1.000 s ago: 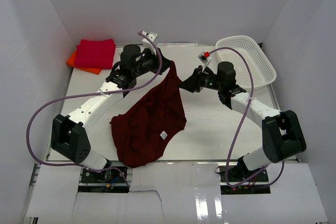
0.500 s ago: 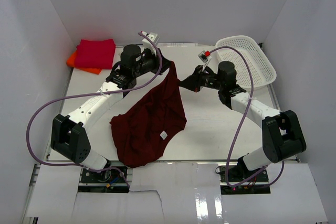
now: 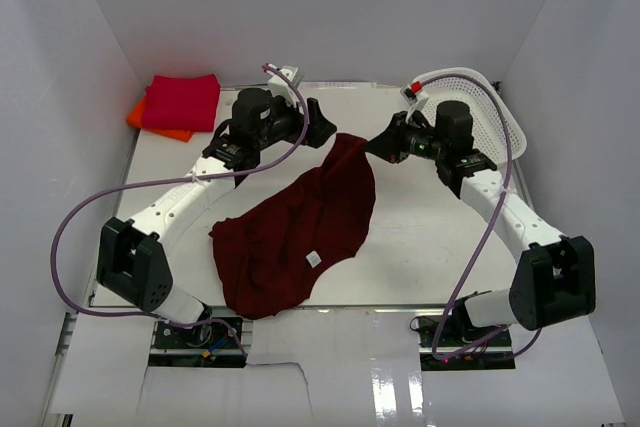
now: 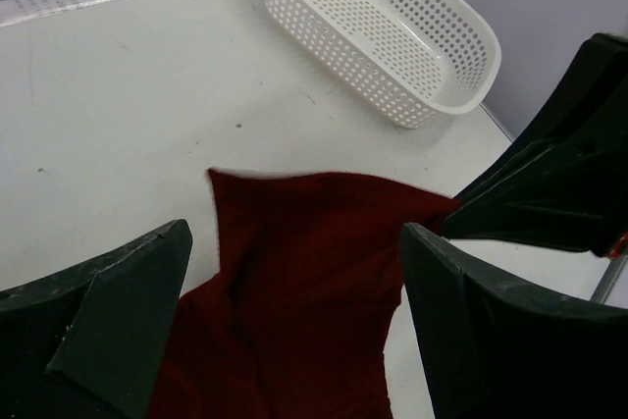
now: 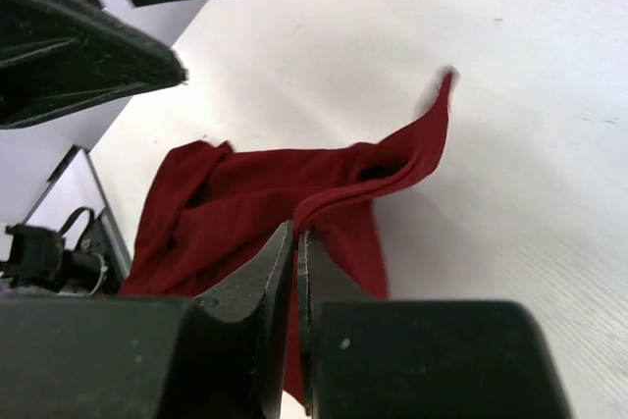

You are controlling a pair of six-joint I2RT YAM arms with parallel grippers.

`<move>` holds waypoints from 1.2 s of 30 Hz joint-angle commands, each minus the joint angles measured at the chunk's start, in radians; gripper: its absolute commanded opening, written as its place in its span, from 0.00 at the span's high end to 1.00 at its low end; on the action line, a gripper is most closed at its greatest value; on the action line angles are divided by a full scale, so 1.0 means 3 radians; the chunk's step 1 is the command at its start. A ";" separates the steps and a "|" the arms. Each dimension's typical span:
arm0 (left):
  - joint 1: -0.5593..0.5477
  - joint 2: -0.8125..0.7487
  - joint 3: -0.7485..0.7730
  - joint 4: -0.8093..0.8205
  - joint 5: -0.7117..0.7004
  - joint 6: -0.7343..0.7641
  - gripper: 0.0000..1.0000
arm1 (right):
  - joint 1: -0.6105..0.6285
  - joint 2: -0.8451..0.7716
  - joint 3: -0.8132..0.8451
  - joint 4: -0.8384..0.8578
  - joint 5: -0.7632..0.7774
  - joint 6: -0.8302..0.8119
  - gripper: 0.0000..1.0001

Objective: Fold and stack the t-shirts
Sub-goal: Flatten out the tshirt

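Overhead, we see our left arm [image 3: 183,200] and right arm [image 3: 500,212] stretched forward over the tabletop [image 3: 425,247]. Our left hand [image 3: 322,128] gapes wide, gripping nothing, near the far edge of the maroon t-shirt [image 3: 290,232] spread mid-tabletop. Our right hand [image 3: 374,149] is pinched tight on that edge. The crimson t-shirt [image 3: 183,100] sits on the orange t-shirt [image 3: 148,117] far left; only the top view shows the maroon one's white neck label [image 3: 312,258].

Left arm [image 3: 175,202], right arm [image 3: 500,209]: white link shells, black joint housings, black bases. Lilac cable [image 3: 60,237] loops off each. Left end effector [image 4: 294,231], right end effector [image 5: 296,235]: black wedge fingers. Red tab [image 3: 414,87] on right wrist.
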State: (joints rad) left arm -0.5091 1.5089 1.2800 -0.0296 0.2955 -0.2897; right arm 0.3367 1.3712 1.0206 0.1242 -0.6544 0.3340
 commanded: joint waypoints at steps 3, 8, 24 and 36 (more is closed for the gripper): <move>0.0050 -0.0295 0.0028 -0.0295 -0.0233 0.0106 0.02 | -0.0324 -0.0046 0.0401 -0.0444 0.0095 -0.0223 0.92; 0.0050 -0.0417 -0.0063 -0.0597 0.0257 0.0244 0.02 | -0.0437 0.0307 0.0857 -0.0797 0.0095 -0.0346 0.92; -0.0839 -0.0336 -0.0340 -0.1629 -0.0667 0.1166 0.33 | -0.0519 0.1458 0.1905 -0.0956 0.0090 -0.0346 0.92; -0.1018 -0.0131 -0.0529 -0.2177 -0.1563 0.0659 0.35 | -0.0534 0.1591 0.1854 -0.0981 0.0085 -0.0397 0.92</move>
State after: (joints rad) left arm -0.8066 1.4635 1.1343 -0.6399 -0.0917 -0.0463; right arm 0.1844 1.8416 1.5375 -0.1841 -0.6243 0.2287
